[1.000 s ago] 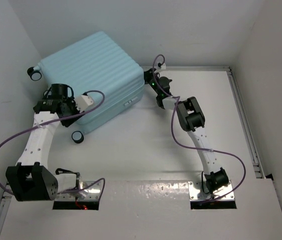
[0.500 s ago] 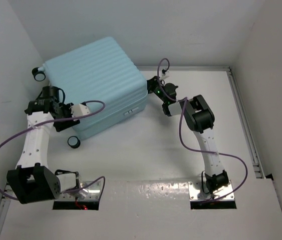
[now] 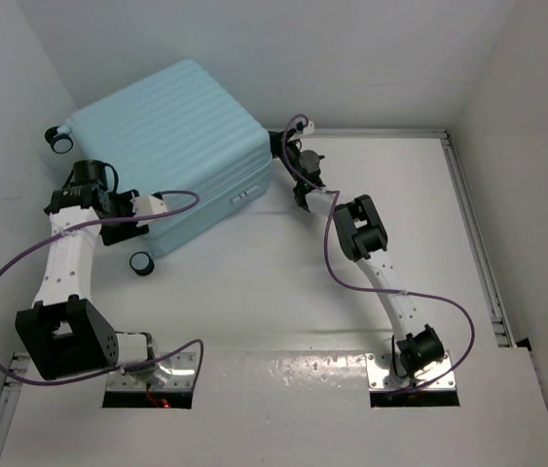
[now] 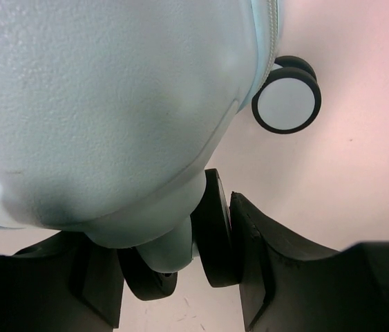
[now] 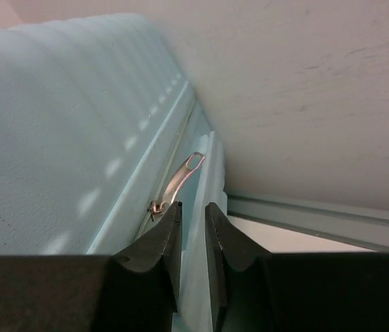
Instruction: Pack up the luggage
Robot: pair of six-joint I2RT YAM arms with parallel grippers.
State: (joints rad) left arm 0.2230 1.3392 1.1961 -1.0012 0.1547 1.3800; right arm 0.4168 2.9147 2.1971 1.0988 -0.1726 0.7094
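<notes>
A wheel of the luggage is clasped by the left fingers, the right fingers parted slightly at its zip pull.

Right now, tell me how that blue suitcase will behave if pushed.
The suitcase lies flat, so it probably slides rather than rolling on its wheels. Its ribbed hard shell looks stiff and likely slippery. Being big, it may pivot.

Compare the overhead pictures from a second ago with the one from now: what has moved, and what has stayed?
The luggage swung right and nearer, then back left and farther, ending slightly left of its start. Both arms followed it. Unchanged: the left gripper at the near wheeled corner, the right gripper at the zip edge.
</notes>
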